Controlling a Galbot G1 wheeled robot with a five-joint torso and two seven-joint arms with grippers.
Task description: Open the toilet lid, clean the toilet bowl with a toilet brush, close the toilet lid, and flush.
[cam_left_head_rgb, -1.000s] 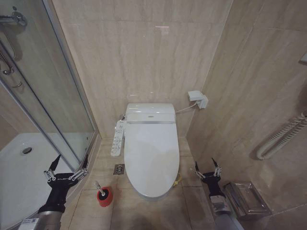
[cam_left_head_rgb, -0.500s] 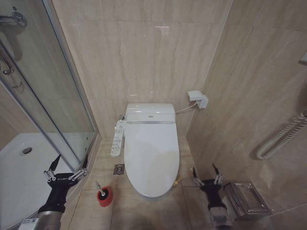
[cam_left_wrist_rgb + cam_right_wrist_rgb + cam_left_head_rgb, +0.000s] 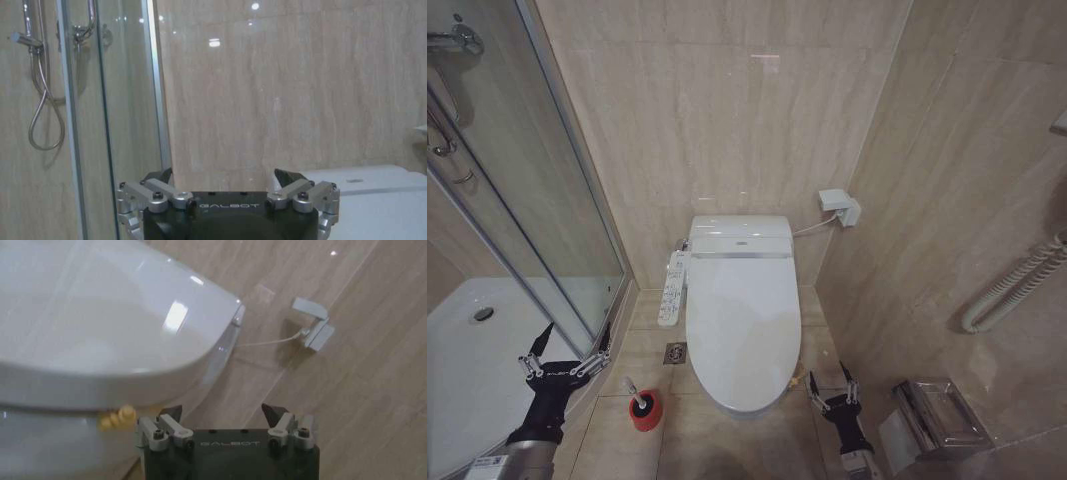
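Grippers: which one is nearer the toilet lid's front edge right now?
The right gripper, open, low beside the toilet lid near its front rim and yellow tie. The left gripper, also open, sits off by the shower door.

Toilet in the middle, shower to the left.

The toilet lid [image 3: 741, 318] lies shut on the toilet bowl [image 3: 745, 405], which stands against the back wall. A button panel [image 3: 672, 288] runs along the bowl's left side. On the floor left of the bowl's front, the toilet brush [image 3: 631, 389] stands in its holder [image 3: 644, 412], with a floor drain [image 3: 675, 353] just behind. The shower tray [image 3: 472, 370] lies farther left, behind a glass door [image 3: 537, 190]. The left gripper [image 3: 567, 352] is left of the holder. The right gripper [image 3: 831, 388] is just right of the bowl's front, maybe near the lid's edge.
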